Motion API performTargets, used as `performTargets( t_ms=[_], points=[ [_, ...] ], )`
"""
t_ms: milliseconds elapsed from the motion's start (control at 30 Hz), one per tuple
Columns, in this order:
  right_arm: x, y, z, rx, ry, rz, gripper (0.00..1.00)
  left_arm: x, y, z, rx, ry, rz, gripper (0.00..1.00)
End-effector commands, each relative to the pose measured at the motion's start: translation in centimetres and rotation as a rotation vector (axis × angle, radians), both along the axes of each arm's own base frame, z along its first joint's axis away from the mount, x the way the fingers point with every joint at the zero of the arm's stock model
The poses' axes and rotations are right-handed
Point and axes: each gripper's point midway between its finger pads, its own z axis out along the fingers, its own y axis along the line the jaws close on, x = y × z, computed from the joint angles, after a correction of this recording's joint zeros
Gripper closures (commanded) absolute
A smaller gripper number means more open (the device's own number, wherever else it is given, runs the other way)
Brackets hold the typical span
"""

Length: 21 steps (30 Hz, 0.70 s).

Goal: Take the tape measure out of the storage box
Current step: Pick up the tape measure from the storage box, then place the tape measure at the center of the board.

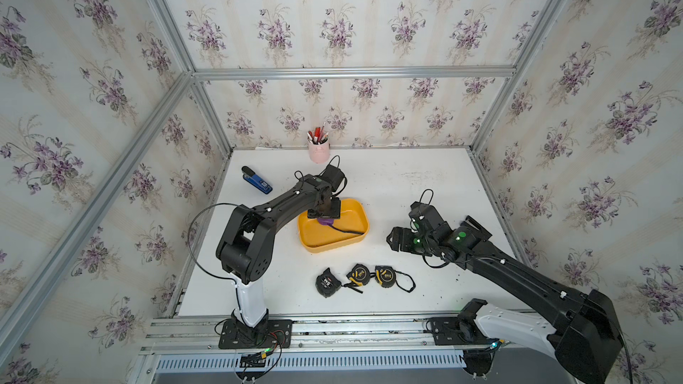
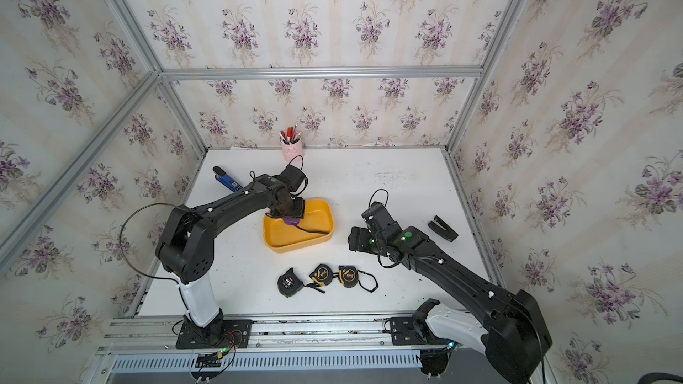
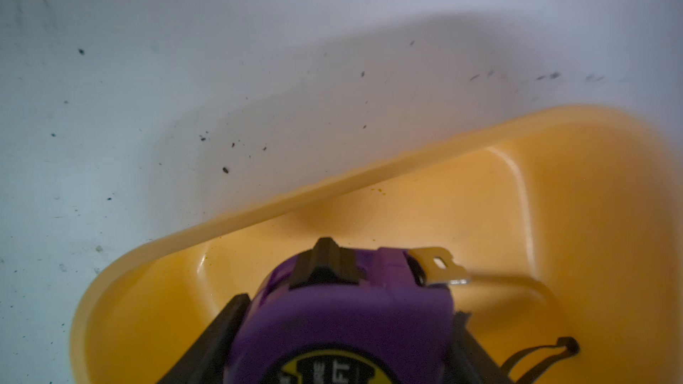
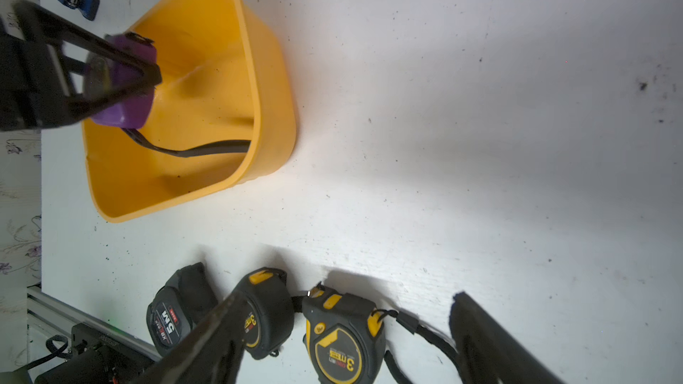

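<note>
Nearest, three tape measures (image 1: 364,279) lie in a row. Right gripper (image 1: 396,241) hangs at right, fingers apart, empty. Farther back, left gripper (image 3: 350,308) clamped on purple tape measure (image 4: 125,112) inside yellow storage box (image 1: 332,248). Best lift straight up so trailing strap (image 4: 192,150) clears the rim.

Left arm (image 1: 284,203): white base link upright, elbow bent high, forearm reaches fwd and inward, wrist tipped straight down. Left jaws clamped on purple tape measure (image 3: 343,319), black fingers (image 3: 221,330) flat vs both sides of its body; same grip shows in right wrist view. Right arm (image 1: 517,273): white base link leans out to its own right, elbow far out near cam, long forearm runs fwd and inward, low, wrist angled down toward the middle. Right jaws spread wide, fingers (image 4: 491,334) well apart. Green LEDs (image 1: 461,235) lit on right wrist joints. Arms well apart from each other.
</note>
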Motion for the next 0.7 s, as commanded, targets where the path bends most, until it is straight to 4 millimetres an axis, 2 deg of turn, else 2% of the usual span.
performTargets(
  t_ms=[0, 133, 233, 333, 467, 667],
  points=[
    [1.3, 1.8, 2.0, 0.078, -0.076, 0.037, 0.12, -0.4, -1.1, 3.7, -0.101, 0.002, 0.057, 0.79],
    [2.5, 3.9, 5.3, 0.192, -0.183, 0.087, 0.12, -0.1, -3.5, 7.8, -0.32, -0.022, 0.149, 0.81],
    [3.6, 4.9, 8.3, 0.278, -0.291, 0.096, 0.12, -0.1, -5.4, 9.6, -0.483, -0.004, 0.222, 0.85],
    [4.7, 5.9, 10.4, 0.349, -0.375, 0.098, 0.13, -0.1, -6.8, 11.1, -0.605, 0.02, 0.266, 0.87],
    [6.1, 7.3, 11.9, 0.407, -0.444, 0.108, 0.12, -0.1, -8.3, 13.1, -0.705, 0.054, 0.264, 0.9],
    [7.4, 9.2, 13.6, 0.459, -0.5, 0.153, 0.12, -0.3, -8.9, 13.9, -0.762, 0.074, 0.311, 0.94]
  ],
)
